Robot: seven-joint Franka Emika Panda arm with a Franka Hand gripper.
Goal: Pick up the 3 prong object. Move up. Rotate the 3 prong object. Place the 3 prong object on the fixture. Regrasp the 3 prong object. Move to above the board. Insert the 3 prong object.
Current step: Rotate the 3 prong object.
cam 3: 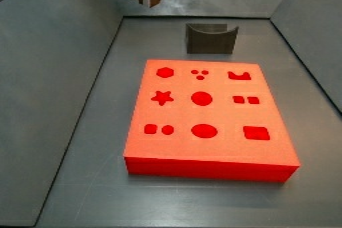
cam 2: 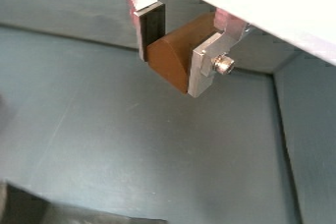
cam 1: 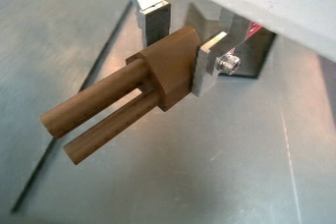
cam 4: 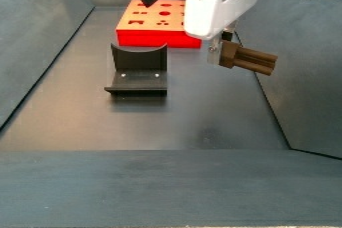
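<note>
Holding the 3 prong object (cam 1: 125,95) off the worktop, the gripper (cam 4: 227,48) sits upper right in a side view, jaws pinching the block's thick end with the prongs sticking out sideways. The fixture (cam 4: 136,69) is lower left of it, the board (cam 3: 207,119) behind that. My worry: the grip is only on one end, so rotating could let it pivot or slip, and then it'd land crooked in the fixture's notch.

Gripper (cam 1: 182,49) holds brown 3 prong object (cam 1: 116,98) aloft, horizontal.
</note>
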